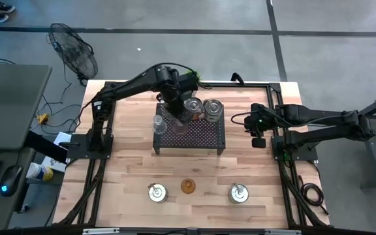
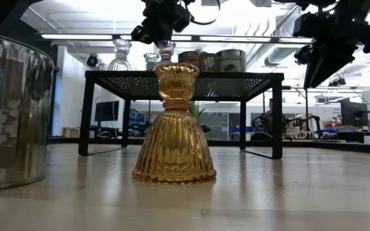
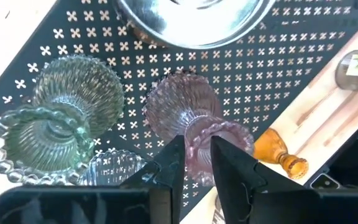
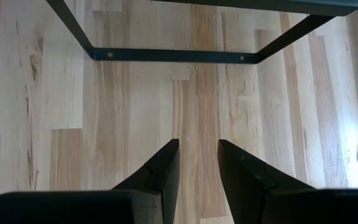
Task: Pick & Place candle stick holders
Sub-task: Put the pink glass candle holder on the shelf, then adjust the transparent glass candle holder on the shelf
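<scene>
The left hand (image 3: 191,163) hovers over the black rack (image 1: 204,136), fingers narrowly parted around the rim of the pink holder (image 3: 188,118) standing on it. Amber holder (image 2: 174,125) sits on the table (image 1: 129,166) in front. The right hand (image 4: 197,163) waits beside the rack, slightly open, empty.

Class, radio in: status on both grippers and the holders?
Left gripper open around pink holder on rack. Right gripper open, empty, idle beside rack. Amber holder on table. Nothing blocking.
</scene>
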`<state>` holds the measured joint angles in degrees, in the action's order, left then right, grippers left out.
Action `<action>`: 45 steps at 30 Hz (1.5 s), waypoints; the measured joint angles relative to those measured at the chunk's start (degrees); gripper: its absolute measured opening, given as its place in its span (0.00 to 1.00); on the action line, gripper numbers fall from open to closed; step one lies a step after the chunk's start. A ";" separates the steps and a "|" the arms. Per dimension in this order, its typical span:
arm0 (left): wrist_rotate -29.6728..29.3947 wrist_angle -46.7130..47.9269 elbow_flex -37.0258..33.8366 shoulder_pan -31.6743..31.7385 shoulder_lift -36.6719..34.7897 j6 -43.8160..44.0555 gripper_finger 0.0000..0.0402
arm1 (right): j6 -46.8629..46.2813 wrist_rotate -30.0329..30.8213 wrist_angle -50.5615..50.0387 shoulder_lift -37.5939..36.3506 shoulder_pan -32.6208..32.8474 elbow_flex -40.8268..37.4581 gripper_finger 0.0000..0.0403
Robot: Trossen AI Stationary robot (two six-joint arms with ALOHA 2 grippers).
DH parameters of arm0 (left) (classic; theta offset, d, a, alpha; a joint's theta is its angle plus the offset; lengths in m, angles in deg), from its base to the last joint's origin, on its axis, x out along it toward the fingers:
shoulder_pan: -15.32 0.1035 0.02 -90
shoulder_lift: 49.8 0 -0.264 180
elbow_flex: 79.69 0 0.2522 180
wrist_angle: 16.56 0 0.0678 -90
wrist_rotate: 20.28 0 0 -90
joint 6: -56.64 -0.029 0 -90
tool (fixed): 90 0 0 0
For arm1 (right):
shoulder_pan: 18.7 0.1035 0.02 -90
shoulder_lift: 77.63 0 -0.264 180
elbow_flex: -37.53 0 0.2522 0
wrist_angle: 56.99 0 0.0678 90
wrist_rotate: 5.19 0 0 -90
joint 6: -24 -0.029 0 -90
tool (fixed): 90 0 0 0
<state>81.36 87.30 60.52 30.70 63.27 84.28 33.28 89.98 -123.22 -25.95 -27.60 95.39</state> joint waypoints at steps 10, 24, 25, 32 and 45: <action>0.20 -0.06 4.79 0.00 -0.04 1.23 0.19 | 0.00 -0.01 0.00 -0.01 0.00 0.00 0.25; -12.17 -0.08 8.44 -4.38 -7.20 1.11 0.18 | 0.22 0.39 -0.07 -0.03 0.00 0.00 0.25; -14.60 -0.08 8.44 -5.46 -8.30 1.09 0.18 | 0.22 0.39 -0.10 -0.14 -0.01 0.00 0.25; -29.52 -0.16 3.96 -14.86 -15.88 1.16 0.18 | 0.46 0.54 -0.17 -3.76 0.00 0.00 0.25; -42.07 -13.14 -46.80 -25.21 -46.75 18.43 0.18 | 1.75 6.71 -0.04 -13.21 0.01 0.00 0.25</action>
<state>39.29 74.16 13.72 5.49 16.53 102.71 35.03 96.69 -123.26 -39.17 -27.59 95.39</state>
